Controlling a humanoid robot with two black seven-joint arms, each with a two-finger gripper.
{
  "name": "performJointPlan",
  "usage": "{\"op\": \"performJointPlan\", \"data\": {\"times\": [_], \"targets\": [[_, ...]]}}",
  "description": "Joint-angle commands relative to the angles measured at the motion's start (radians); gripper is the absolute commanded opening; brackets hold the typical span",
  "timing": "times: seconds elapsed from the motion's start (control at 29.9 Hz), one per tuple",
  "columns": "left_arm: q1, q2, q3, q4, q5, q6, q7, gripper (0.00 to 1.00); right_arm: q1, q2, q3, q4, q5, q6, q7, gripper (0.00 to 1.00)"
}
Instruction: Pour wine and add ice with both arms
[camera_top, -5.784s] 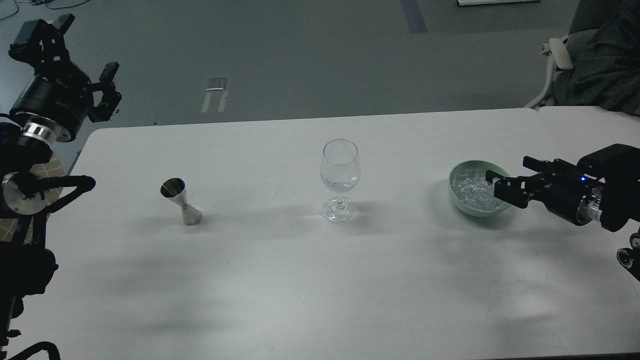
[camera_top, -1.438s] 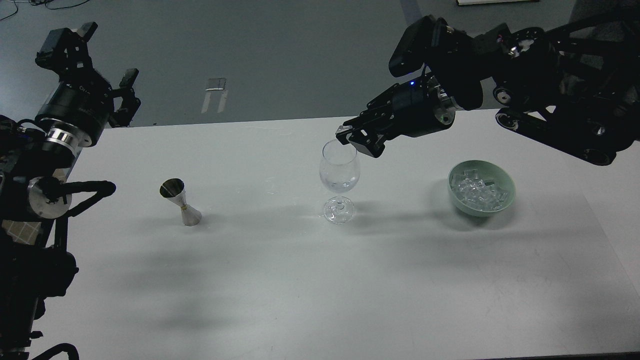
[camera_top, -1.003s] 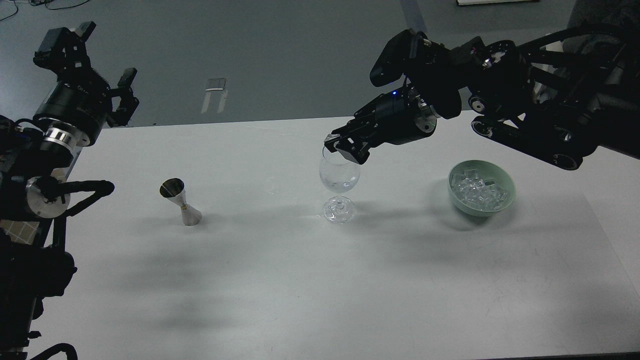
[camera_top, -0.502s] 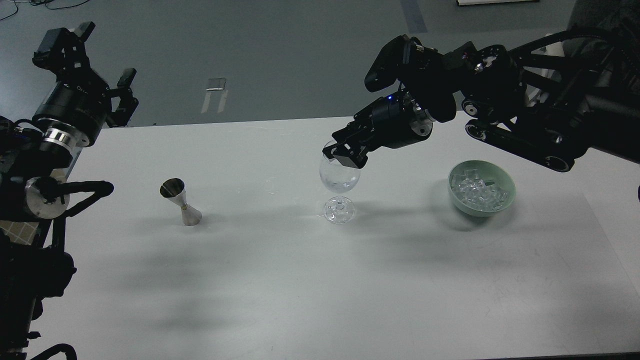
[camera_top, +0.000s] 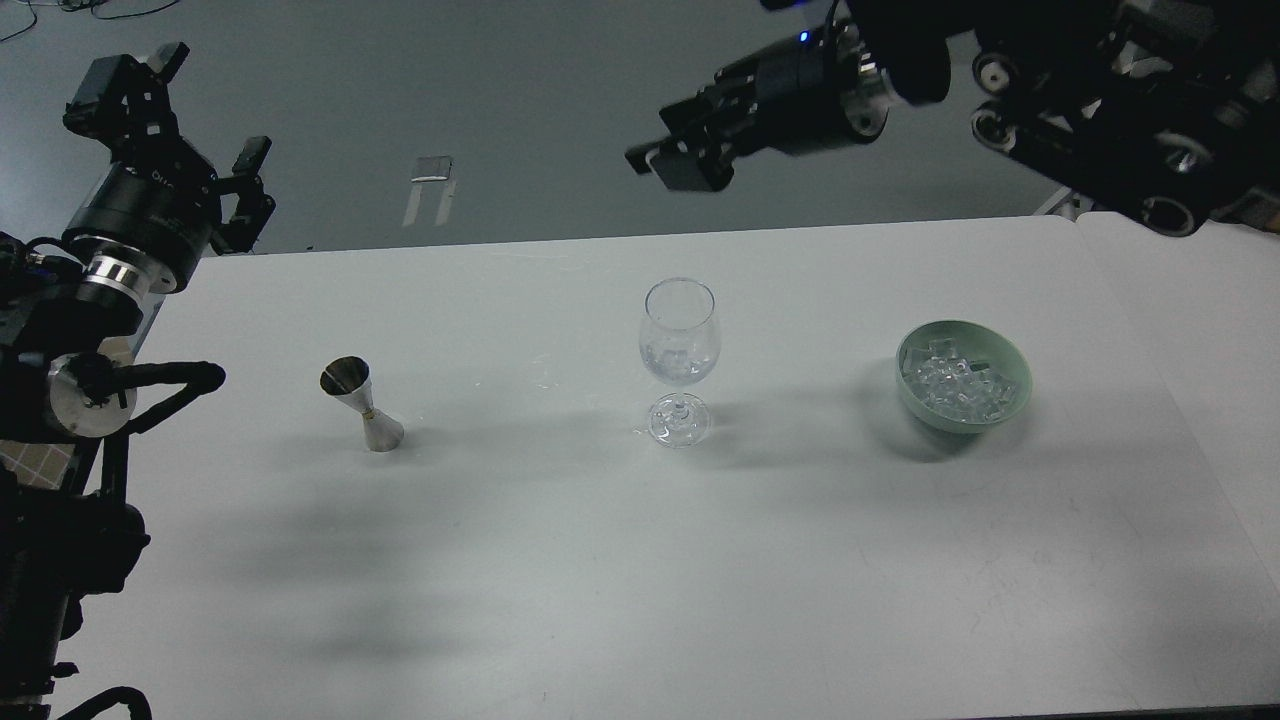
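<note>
The left end effector (camera_top: 190, 110) is held at ten o'clock off the counter (camera_top: 600, 560), fingers spread wide and empty. A jigger (camera_top: 362, 403) is seen left of the centred glass (camera_top: 679, 360); the wine cannot be told. The right end effector (camera_top: 668, 160) is raised at twelve o'clock, its opening unclear, while the ice (camera_top: 955, 385) is kept in the bowl (camera_top: 1012, 362) at three o'clock.

The white table (camera_top: 600, 560) has lots of bare room along its near side. Three things stand in a row across the middle, well apart: a small metal cup (camera_top: 362, 405) on the left, a tall glass (camera_top: 680, 360) in the middle and a green bowl (camera_top: 965, 375) of ice (camera_top: 950, 380) on the right. The wide gaps between them leave room to pass. The right gripper (camera_top: 668, 160) hangs high up, far above the glass. The left gripper (camera_top: 205, 125) sits off the table's far left corner.
</note>
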Motion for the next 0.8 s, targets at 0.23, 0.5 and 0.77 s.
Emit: {"op": "performJointPlan", "data": {"times": [0.23,0.5,0.77], "targets": [[-0.018,0.046,0.003,0.052,-0.006,-0.057,0.006,0.97,-0.189,0.029,0.091,-0.257,0.702,-0.171,-0.022,0.74],[-0.171,0.041,0.083,0.291,-0.021,-0.266,-0.001,0.97,-0.528,0.179,0.51,-0.321,0.888,-0.276,-0.018,0.95],[-0.299,0.003,0.115,0.512,-0.132,-0.266,0.007,0.97,-0.628,0.282,0.724,-0.389,1.055,-0.236,0.028,0.96]]}}
